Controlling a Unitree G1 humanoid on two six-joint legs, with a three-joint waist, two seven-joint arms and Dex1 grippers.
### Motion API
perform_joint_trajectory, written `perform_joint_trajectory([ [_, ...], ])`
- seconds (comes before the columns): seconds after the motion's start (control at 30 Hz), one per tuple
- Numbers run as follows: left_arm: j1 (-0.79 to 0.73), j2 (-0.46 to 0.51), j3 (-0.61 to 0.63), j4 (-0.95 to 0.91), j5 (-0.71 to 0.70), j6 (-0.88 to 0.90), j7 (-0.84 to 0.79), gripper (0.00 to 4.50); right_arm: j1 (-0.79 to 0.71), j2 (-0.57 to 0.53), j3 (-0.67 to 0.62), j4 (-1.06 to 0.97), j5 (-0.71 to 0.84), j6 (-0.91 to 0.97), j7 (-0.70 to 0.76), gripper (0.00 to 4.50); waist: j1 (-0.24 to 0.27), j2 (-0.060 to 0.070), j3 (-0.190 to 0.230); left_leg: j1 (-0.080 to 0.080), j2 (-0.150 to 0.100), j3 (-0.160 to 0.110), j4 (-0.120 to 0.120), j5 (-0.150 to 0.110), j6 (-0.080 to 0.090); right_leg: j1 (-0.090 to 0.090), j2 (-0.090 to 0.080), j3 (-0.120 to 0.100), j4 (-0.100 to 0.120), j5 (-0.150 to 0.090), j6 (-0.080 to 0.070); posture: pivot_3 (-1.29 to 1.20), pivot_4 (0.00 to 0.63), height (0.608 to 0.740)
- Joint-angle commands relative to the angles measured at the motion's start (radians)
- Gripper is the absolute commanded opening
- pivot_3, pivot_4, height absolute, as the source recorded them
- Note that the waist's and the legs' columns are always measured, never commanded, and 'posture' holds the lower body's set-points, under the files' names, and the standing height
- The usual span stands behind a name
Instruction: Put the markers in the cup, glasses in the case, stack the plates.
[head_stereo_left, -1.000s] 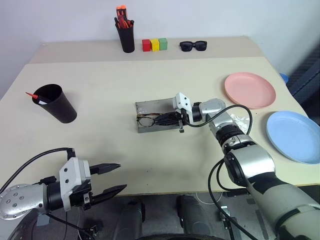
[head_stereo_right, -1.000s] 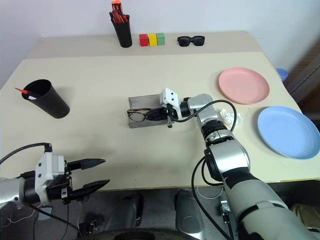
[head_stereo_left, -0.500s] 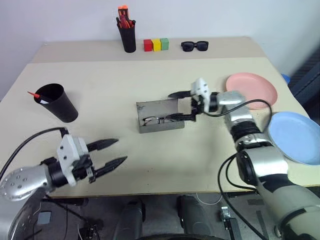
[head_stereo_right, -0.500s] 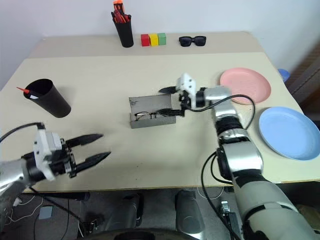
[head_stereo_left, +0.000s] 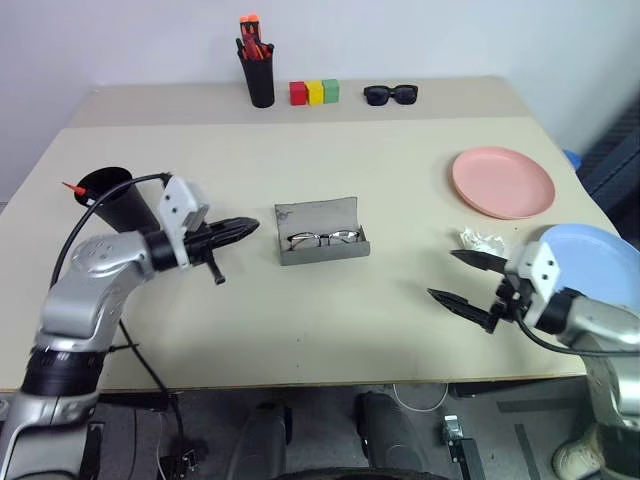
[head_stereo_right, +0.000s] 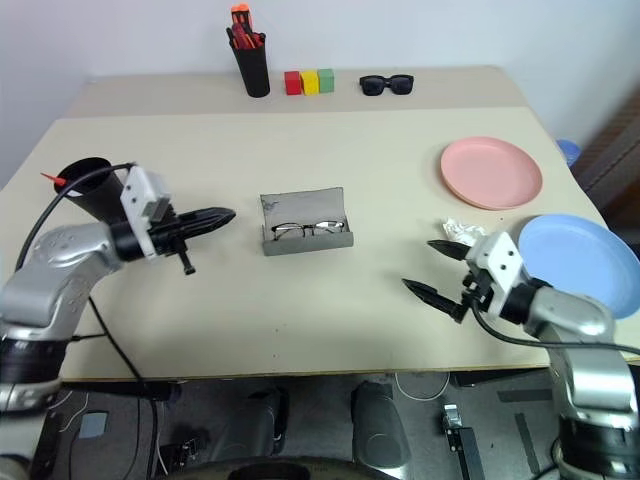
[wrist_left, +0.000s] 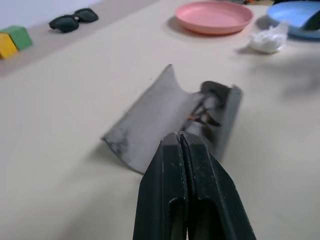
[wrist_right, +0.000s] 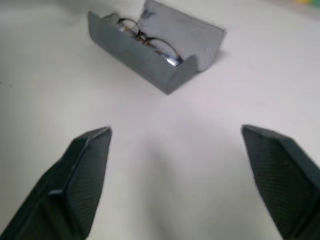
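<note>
The grey case (head_stereo_left: 320, 238) lies open mid-table, its lid standing up at the back. The thin-framed glasses (head_stereo_left: 322, 239) rest inside it. My left gripper (head_stereo_left: 250, 227) is shut on nothing, its tip just left of the case and pointing at it. At the front right, my right gripper (head_stereo_left: 441, 274) is open and empty, well away from the case. The black cup (head_stereo_left: 115, 200) stands at the left, partly behind my left arm, and a red marker tip (head_stereo_left: 70, 187) pokes over its rim. The pink plate (head_stereo_left: 503, 181) and the blue plate (head_stereo_left: 590, 255) lie apart at the right.
Along the back edge stand a black pen pot (head_stereo_left: 258, 70) of red and orange pens, three coloured blocks (head_stereo_left: 314, 91) and dark sunglasses (head_stereo_left: 389, 94). A crumpled white scrap (head_stereo_left: 483, 240) lies by the blue plate, close to my right gripper.
My right gripper let go of the glasses in the case, opened wide and drew back to the front right. My left gripper moved forward to the case's left end and shut.
</note>
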Motion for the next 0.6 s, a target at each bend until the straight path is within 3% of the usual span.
perform_joint_trajectory([
  [0.03,-0.128,-0.005,-0.058,0.138,0.088,-0.051,-0.040,0.05,0.068,0.014,-0.067,-0.124,0.042,0.023,-0.081,4.23,0.002,-0.001,0.000,-0.001,0.000,0.000,0.000,0.000,0.000,0.000,-0.001,0.000,0.000,0.000,0.001,0.00,0.150,0.740],
  [0.4,-0.481,-0.119,-0.212,0.666,0.381,-0.399,-0.046,0.05,0.178,0.045,-0.077,-0.279,0.082,0.045,-0.248,4.23,0.019,-0.003,0.001,-0.003,-0.001,0.000,0.000,0.000,0.000,-0.001,-0.001,0.000,-0.003,0.002,0.004,0.00,0.150,0.740],
  [0.6,-0.651,-0.181,-0.274,0.940,0.529,-0.475,0.026,0.05,0.191,0.051,-0.064,-0.321,0.096,0.060,-0.300,4.23,0.029,-0.005,0.002,-0.004,-0.001,0.000,0.000,0.000,0.000,-0.001,-0.001,-0.001,-0.003,0.002,0.005,0.00,0.150,0.740],
])
